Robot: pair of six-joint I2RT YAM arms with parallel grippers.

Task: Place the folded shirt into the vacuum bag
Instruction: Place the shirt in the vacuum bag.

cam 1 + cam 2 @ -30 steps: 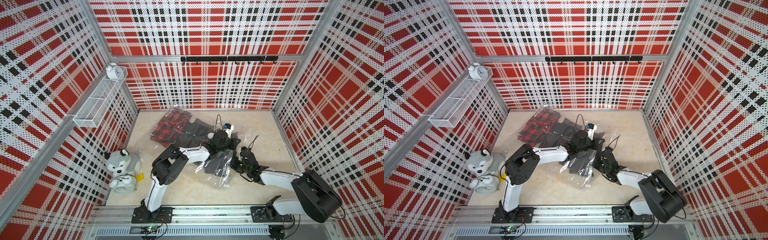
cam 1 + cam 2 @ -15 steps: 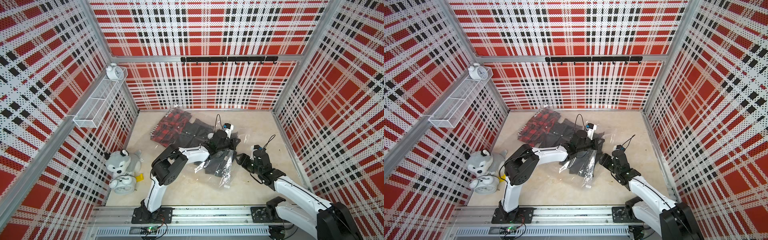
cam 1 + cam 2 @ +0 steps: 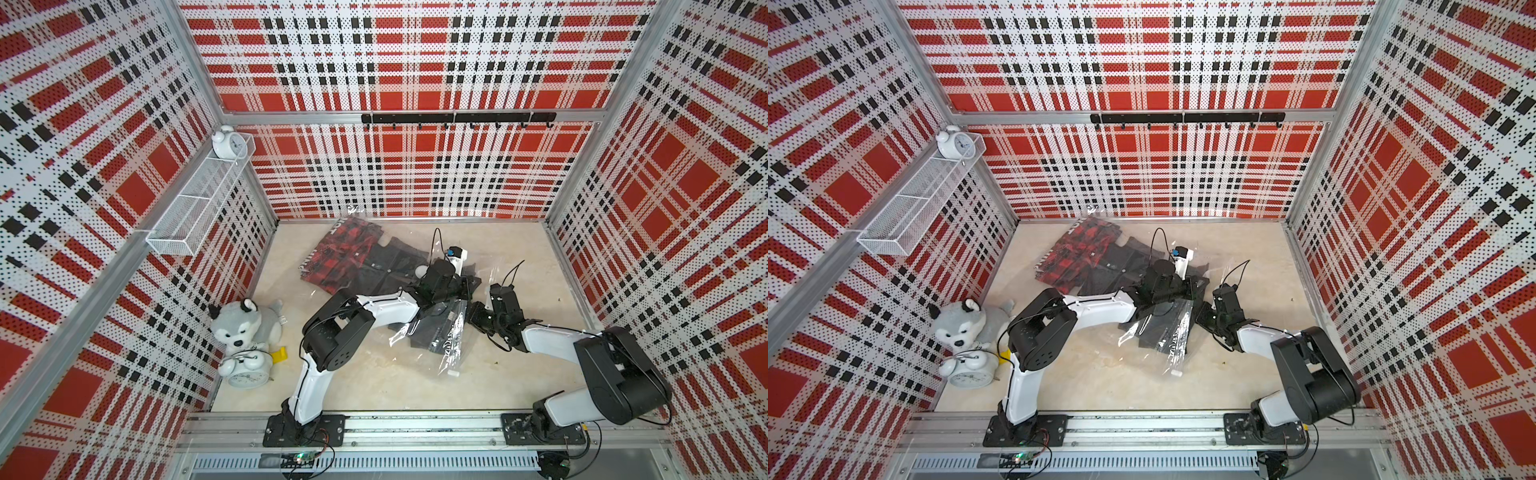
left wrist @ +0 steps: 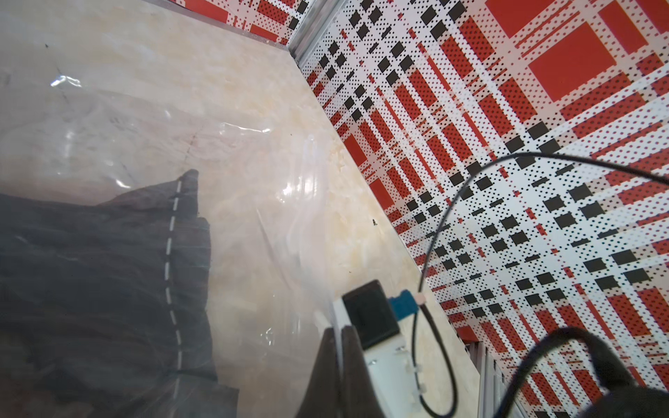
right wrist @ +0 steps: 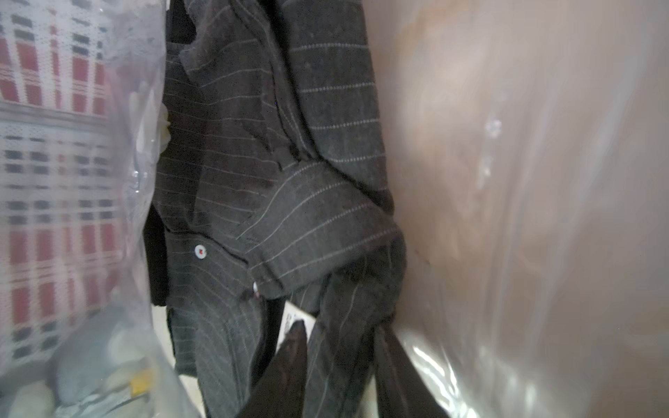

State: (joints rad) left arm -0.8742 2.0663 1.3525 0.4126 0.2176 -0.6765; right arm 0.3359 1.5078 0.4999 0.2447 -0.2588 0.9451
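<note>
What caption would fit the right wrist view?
Striped dark shirt bunched between the right fingers, clear bag on either side.

the floor (image 3: pixel 374 386) near the front rail, between the two arm bases, lies bare and open. the strip along the right wall is bare too, far and near. the middle is crowded: the vacuum bag (image 3: pixel 451 353) with the dark shirt (image 3: pixel 432 332) sprawls there, the left arm (image 3: pixel 386 309) lies low across it, and the right arm (image 3: pixel 548 338) reaches in from the right. far left, red plaid cloth (image 3: pixel 332 253) covers the floor. a plush dog (image 3: pixel 241 324) and an alarm clock (image 3: pixel 247 374) block the near left corner. a wire shelf (image 3: pixel 195 208) juts from the left wall.
</note>
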